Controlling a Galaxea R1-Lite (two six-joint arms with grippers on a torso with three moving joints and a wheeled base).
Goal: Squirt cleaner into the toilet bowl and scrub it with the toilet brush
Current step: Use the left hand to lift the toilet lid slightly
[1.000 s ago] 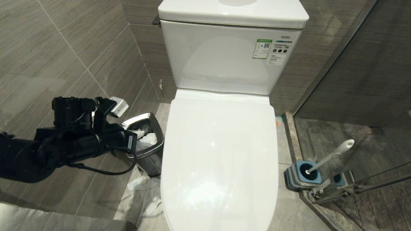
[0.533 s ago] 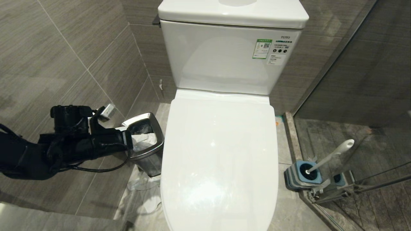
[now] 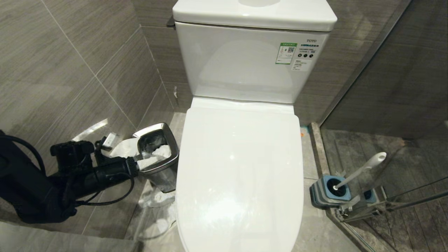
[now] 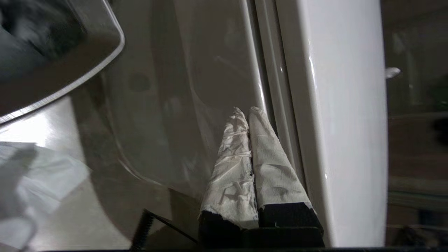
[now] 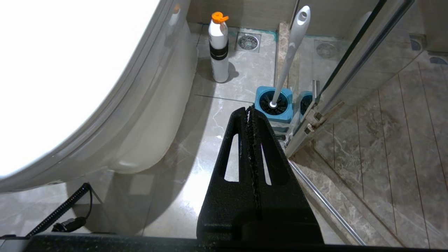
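A white toilet (image 3: pixel 239 168) stands in the middle of the room with its lid down, so the bowl itself is covered. Behind it rises the white tank (image 3: pixel 252 59), carrying a small green and white label (image 3: pixel 285 53).

To the toilet's right, on the floor against a glass shower door (image 5: pixel 353 66), the toilet brush (image 3: pixel 360 170) stands in its blue and grey holder (image 3: pixel 329 191), the pale handle leaning up and away. A white bottle with an orange cap (image 5: pixel 218 45) stands on the floor near the holder, beside the toilet's base.

To the left, a small steel bin (image 3: pixel 157 154) holds crumpled white paper.

The left gripper (image 4: pixel 248 113) is low beside the bin and the toilet's side, its paper-wrapped fingers pressed together, holding nothing. The right gripper (image 5: pixel 249 111) hangs above the floor near the holder, its black fingers together and empty.
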